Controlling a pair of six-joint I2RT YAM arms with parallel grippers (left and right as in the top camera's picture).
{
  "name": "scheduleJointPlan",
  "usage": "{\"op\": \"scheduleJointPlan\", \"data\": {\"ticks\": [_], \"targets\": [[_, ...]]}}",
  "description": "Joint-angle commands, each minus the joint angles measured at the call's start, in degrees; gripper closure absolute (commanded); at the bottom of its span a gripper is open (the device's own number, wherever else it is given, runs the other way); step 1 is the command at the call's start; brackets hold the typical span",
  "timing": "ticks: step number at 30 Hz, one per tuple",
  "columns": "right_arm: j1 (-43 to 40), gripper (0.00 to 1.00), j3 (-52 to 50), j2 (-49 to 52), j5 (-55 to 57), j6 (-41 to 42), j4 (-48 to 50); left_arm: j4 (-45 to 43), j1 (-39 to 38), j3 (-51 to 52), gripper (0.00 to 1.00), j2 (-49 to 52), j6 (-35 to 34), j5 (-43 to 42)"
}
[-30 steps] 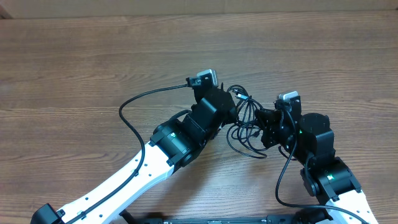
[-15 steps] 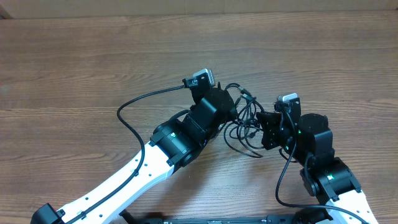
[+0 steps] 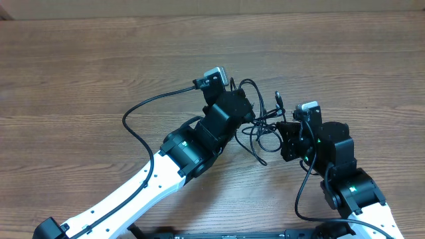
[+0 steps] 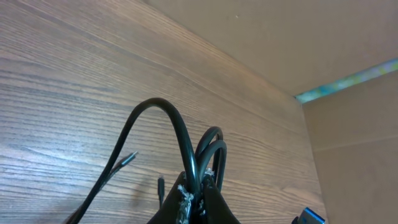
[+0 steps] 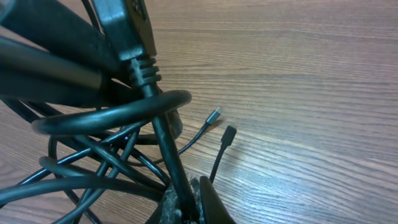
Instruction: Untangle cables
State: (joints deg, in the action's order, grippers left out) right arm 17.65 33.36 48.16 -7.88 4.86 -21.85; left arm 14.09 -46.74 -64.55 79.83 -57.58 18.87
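Observation:
The cables [image 3: 262, 126] are thin black cords bunched in a tangle between my two arms, lifted partly off the wooden table. My left gripper [image 3: 251, 114] is shut on the cables; in the left wrist view [image 4: 198, 190] cords arch up out of its closed fingertips. My right gripper [image 3: 282, 129] is shut on another strand of the cables [image 5: 149, 118]; in the right wrist view [image 5: 186, 202] a cord with a moulded plug end rises from its pads through a loop. Two small loose plug ends [image 5: 221, 124] hang near the table.
The wooden table [image 3: 99, 66] stretches around the arms. The left arm's own thick black cable [image 3: 143, 113] loops out to the left. A cardboard wall [image 4: 261, 37] stands at the table's far edge.
The left gripper has drawn up and back a little with its strands. The bunch has shifted but still hangs in loose loops between the two grippers. The right arm has hardly moved.

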Motion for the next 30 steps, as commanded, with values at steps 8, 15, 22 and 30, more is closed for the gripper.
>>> {"op": "scheduleJointPlan", "data": {"ticks": [8,15,22,30], "targets": [[-0.11,0.42,0.48,-0.37,1.14,0.15,0.44,-0.90,0.63,-0.85,0.96,-0.76,18.49,-7.17],[-0.11,0.22,0.48,-0.37,-2.25,1.27,3.17,-0.90,0.63,-0.85,0.96,-0.76,27.39,-16.31],[-0.11,0.22,0.48,-0.37,-1.66,1.20,2.86,-1.07,0.66,-0.85,0.96,-0.76,27.61,-16.94],[-0.11,0.18,0.48,-0.37,4.61,3.30,1.33,-2.38,0.70,-0.85,0.96,-0.76,31.52,-16.85]]}}
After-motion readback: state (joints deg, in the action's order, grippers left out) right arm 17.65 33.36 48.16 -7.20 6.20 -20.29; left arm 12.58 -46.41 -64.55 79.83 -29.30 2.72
